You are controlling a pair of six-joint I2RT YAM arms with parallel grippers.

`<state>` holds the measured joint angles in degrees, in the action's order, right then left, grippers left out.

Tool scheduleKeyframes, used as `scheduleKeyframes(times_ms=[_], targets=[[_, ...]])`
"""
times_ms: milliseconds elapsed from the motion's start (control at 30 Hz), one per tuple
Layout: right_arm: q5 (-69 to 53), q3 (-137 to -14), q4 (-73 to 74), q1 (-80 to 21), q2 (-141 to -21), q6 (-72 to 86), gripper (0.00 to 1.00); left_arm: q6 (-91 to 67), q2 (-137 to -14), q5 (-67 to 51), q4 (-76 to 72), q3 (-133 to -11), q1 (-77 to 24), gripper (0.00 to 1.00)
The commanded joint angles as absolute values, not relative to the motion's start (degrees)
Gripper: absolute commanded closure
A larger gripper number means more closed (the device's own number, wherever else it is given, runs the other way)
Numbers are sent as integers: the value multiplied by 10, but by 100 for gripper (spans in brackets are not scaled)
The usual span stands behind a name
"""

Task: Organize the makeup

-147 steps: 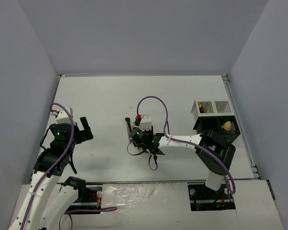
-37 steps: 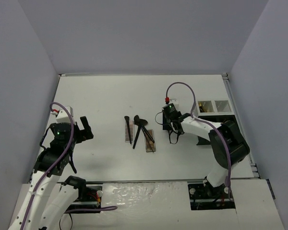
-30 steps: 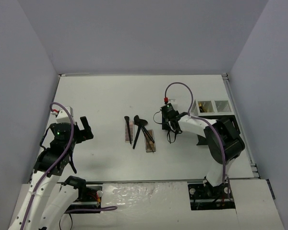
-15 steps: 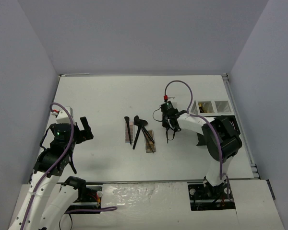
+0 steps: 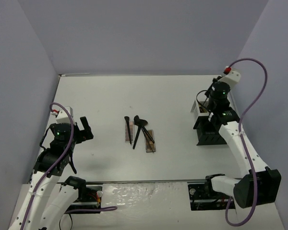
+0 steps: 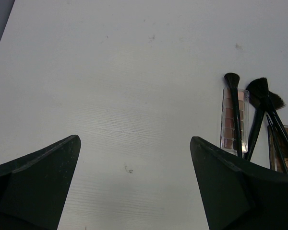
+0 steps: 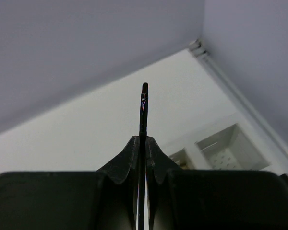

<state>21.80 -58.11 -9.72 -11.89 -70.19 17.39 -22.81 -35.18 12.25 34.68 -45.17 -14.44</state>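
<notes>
Now we are pinching a slim, glossy black brush [image 7: 143, 110] upright in the right gripper [image 7: 143, 143], fingers closed on its handle, above the boxy compartmented organizer [image 5: 210, 135]; next, we judge, it needs lowering into a compartment. We are holding the left gripper [image 6: 134, 143] wide apart and bare, facing the flat palettes [image 6: 233, 117] and other brushes [image 6: 259, 110], bristly, lying further off

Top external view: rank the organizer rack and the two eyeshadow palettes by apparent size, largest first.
1. The organizer rack is clearly largest.
2. The left palette and right palette look alike, so they are not ranked.
</notes>
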Motion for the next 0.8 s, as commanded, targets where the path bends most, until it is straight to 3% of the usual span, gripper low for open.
scheduleKeyframes(times_ms=[0, 233, 767], targets=[[306, -559, -218, -55, -672, 123, 100, -232, -353, 120, 325, -464, -140, 3], [333, -504, -371, 32, -697, 72, 100, -233, -350, 120, 324, -463, -141, 3], [360, -478, -579, 52, -831, -19, 100, -232, -349, 120, 326, -465, -141, 3]])
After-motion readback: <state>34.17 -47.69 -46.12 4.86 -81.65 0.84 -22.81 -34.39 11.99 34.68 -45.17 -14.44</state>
